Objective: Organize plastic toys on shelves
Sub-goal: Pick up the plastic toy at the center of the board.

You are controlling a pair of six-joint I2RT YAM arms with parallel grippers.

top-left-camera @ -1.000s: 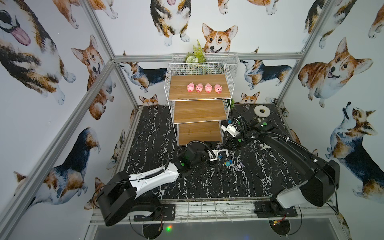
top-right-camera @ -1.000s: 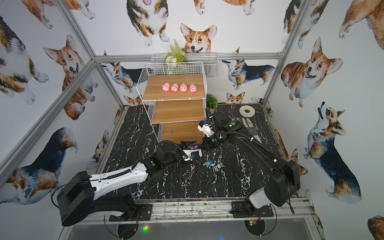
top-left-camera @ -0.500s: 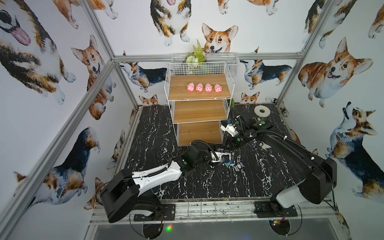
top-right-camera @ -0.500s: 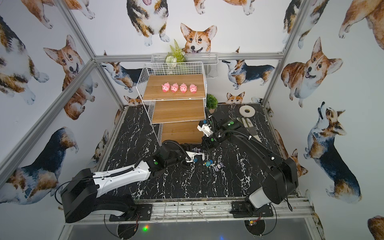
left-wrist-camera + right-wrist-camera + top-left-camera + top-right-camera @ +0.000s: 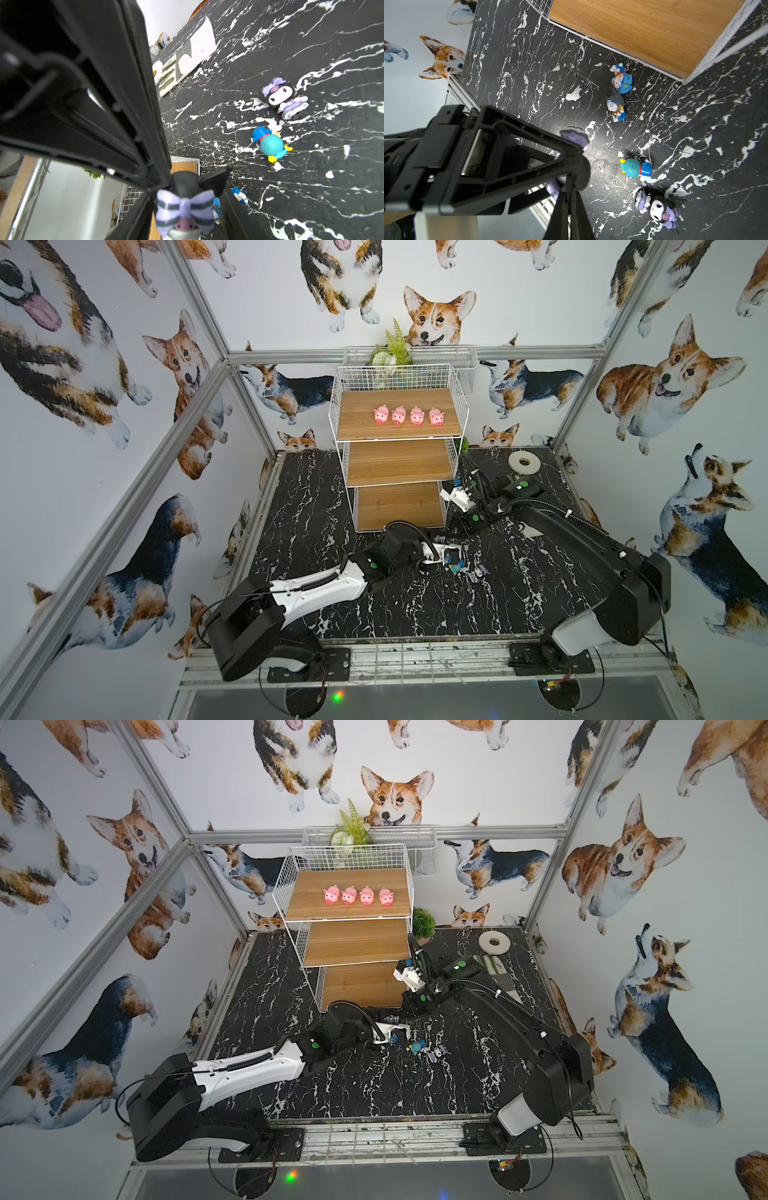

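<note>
Item: black/purple figure (image 5: 185,207), bow facing L wrist cam. Loc.: just off rack (image 5: 455,414) front, by bottom shelf (image 5: 399,506) corner on R-arm side; resting on desk (image 5: 307,506) or lifted, can't tell. L fingers (image 5: 577,166) straddle it, partly apart; firm hold or not, can't tell. R fingers (image 5: 559,214) pressed together, tips at figure's head where one ear is hidden; nipping that ear or only steadying, can't tell. Step, est.: get figure secure in L fingers for shelving. To do well: close on body, not bow/ear; R to back off only once L hold is sure; raise straight up before swinging to rack. Stock: 4 pigs (image 5: 398,416) in a row on top shelf (image 5: 361,425); mid shelf (image 5: 399,462) and bottom shelf bare as far as seen. Loose on desk, just out from rack front: 3 blue toys (image 5: 615,106), 2nd figure (image 5: 658,207), near enough to get knocked. Obstructions, est.: R arm (image 5: 561,526) across rack's front corner; rack's wire sides. Glove (image 5: 193,54) and tape roll (image 5: 524,461) lie beyond rack's R-arm side, apart from the work.
</note>
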